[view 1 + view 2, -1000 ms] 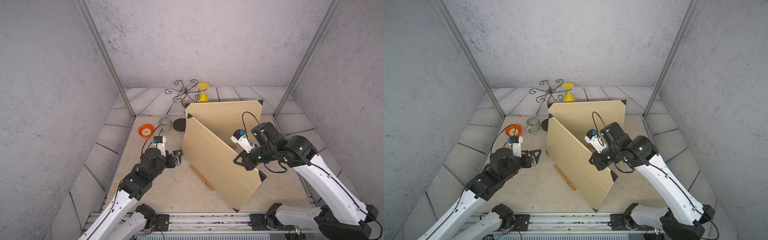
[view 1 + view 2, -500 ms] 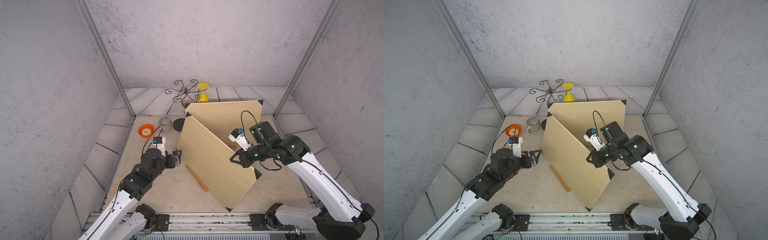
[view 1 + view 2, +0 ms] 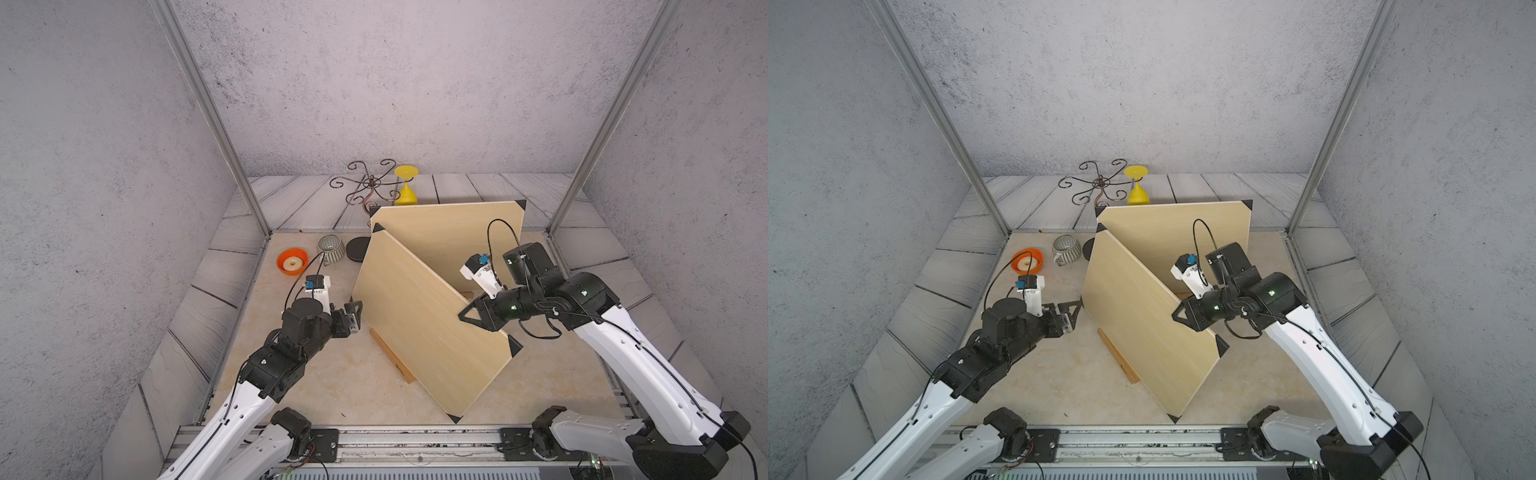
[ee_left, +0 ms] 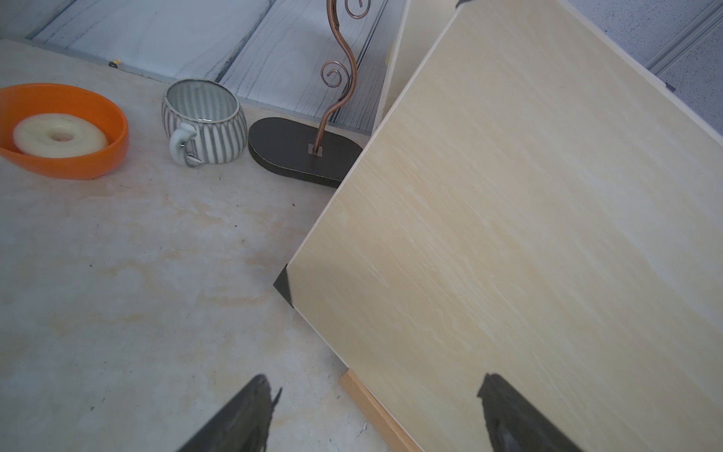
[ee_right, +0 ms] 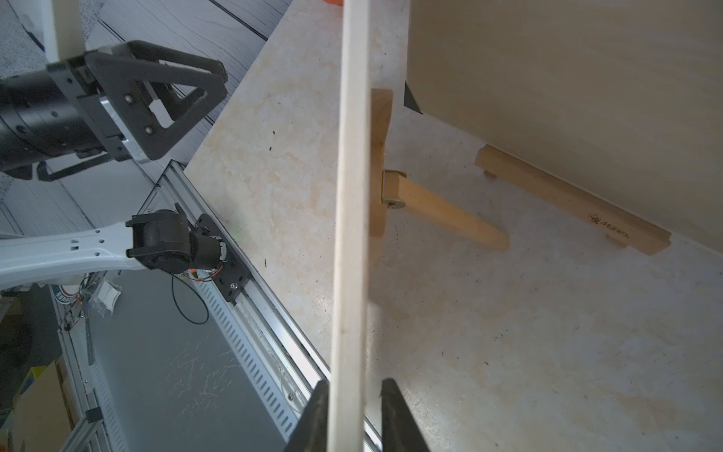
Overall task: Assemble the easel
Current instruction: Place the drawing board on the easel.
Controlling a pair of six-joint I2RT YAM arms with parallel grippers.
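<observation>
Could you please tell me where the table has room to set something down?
Bare: near-left table between left end effector, front board and rail; the near-right corner by the right arm. Crowded: far left with bowl, mug, stand base; behind the front board, easel leg, back board.

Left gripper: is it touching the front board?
Apart. The right wrist view looks along the edge of the front board and shows bare table between it and the open left gripper.

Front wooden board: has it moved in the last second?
Yes. The front board has slid sideways toward the orange bowl, while the rear board behind it stayed put.
</observation>
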